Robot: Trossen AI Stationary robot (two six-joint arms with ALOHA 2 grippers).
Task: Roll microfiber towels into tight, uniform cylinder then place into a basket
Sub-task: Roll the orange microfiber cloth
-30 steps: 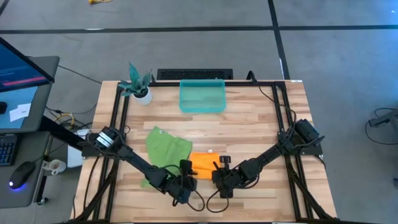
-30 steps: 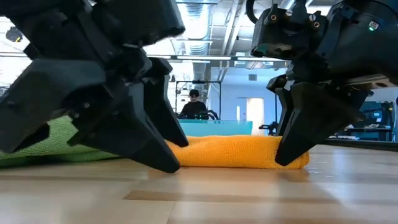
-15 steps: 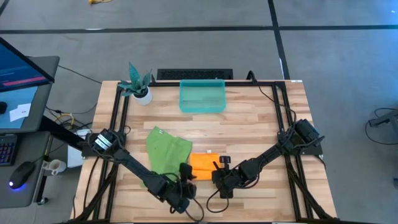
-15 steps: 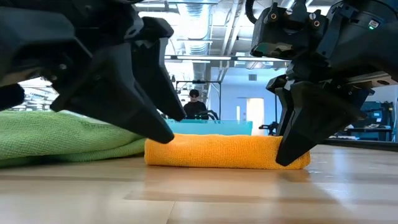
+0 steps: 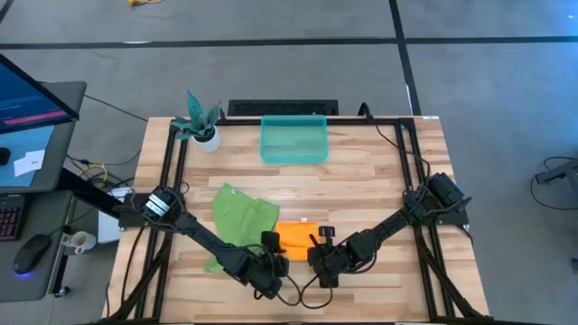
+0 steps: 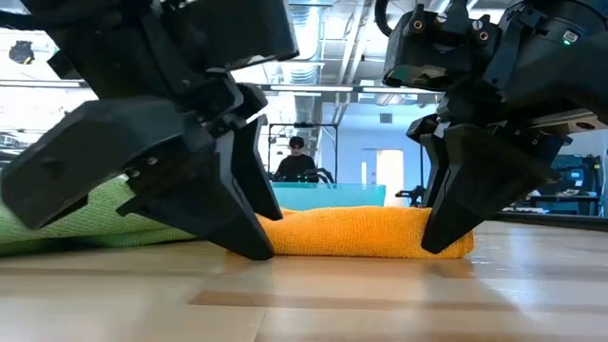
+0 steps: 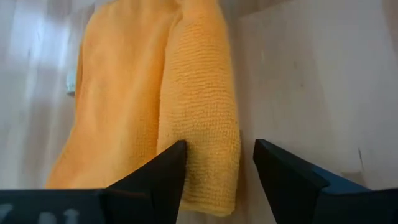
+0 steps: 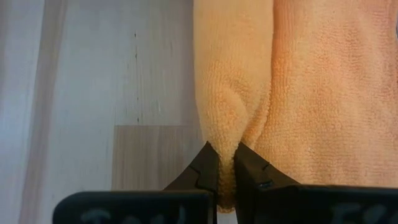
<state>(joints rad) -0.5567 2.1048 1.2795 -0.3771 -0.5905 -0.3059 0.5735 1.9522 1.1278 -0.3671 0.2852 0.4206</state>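
The orange-yellow towel lies on the table near its front edge. Its near part is rolled up and its far part is flat. My left gripper is open, with its fingers either side of the roll's left end. My right gripper is shut on the roll's right end. The lime green towel lies crumpled just left of the orange one. The teal basket stands at the far middle. My left gripper slants down over the roll's left end, one finger over the flat cloth and the other over bare wood. Whether they touch the cloth I cannot tell. My right gripper pinches a puckered fold at the roll's right end between its two fingers. The fingers slant down from the near right, and the roll stays on the table.
A small white pot with a teal plant stands at the far left. A dark bar runs behind the basket. Black rails run along the table's left and right sides. Bare wood lies between the towels and the basket. A person sits beyond the table.
My left gripper has lifted off the orange roll's left end and drawn back toward the near left. It has then come down again at that same end. The orange towel and my right gripper have stayed where they were.
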